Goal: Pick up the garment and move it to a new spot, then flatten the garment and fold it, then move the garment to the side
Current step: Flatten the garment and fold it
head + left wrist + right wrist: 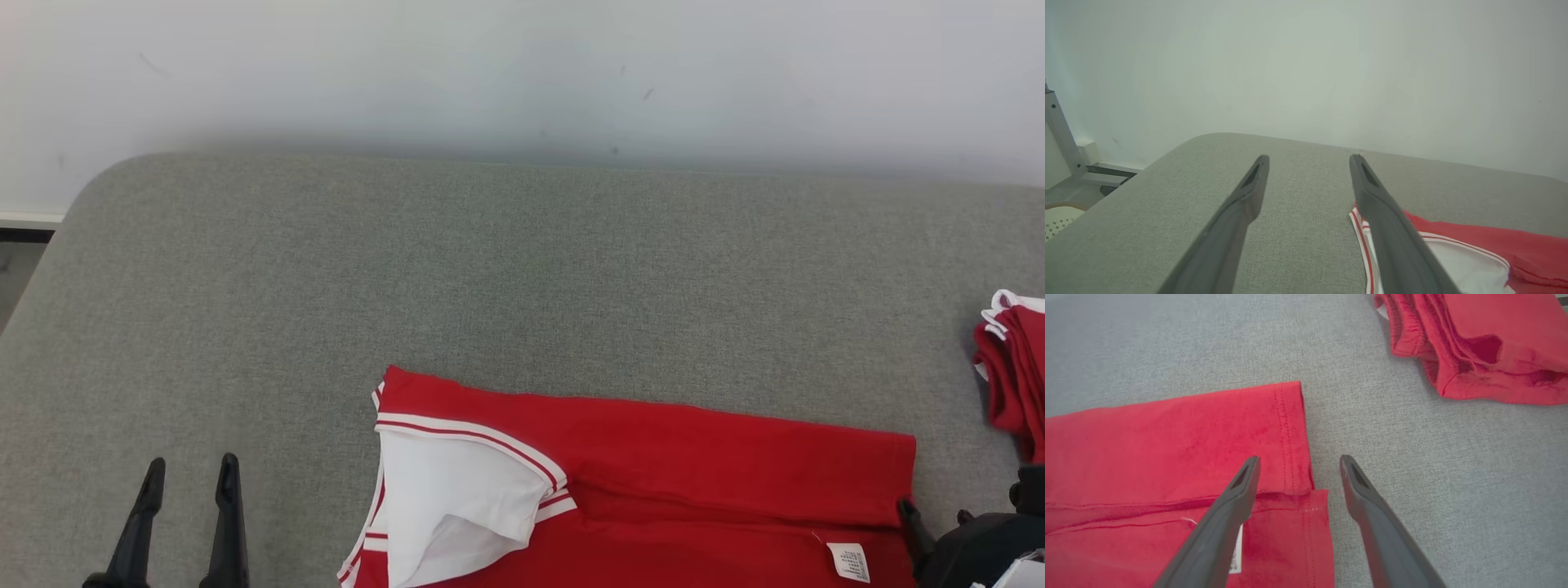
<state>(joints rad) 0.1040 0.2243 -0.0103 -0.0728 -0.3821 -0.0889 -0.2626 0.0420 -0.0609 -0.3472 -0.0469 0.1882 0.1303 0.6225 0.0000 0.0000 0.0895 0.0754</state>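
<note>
Left gripper [192, 463]: at the near left, its two dark fingers spread apart and holding nothing; it stands over bare grey cloth, well to the left of the shirt.
Right gripper [1300, 458]: at the near right, by the shirt's hem corner, fingers spread; in the right wrist view one finger lies over the red fabric and the other over bare table just beside the hem. Whether either tip touches the cloth cannot be told.
Red shirt [694, 457]: lies flat on the near middle of the table, lengthwise from left to right, with its far long side folded over onto the body so that a straight fold edge faces away from the robot.
Care label [849, 562]: small white tag on the red fabric near the hem end, close to the right gripper.
Hem [1290, 433]: stitched edge at the shirt's right end, two layers offset where the fold sits.
White sleeve [457, 490]: at the shirt's left end, trimmed with red and white stripes, lying on top of the red body.
Pile of red garments [1012, 367]: at the table's right edge, apart from the shirt, with white trim showing.
Table [490, 269]: covered in grey woven cloth, its far left corner rounded.
Wall [522, 65]: pale, with a few small dark marks, right behind the table.
</note>
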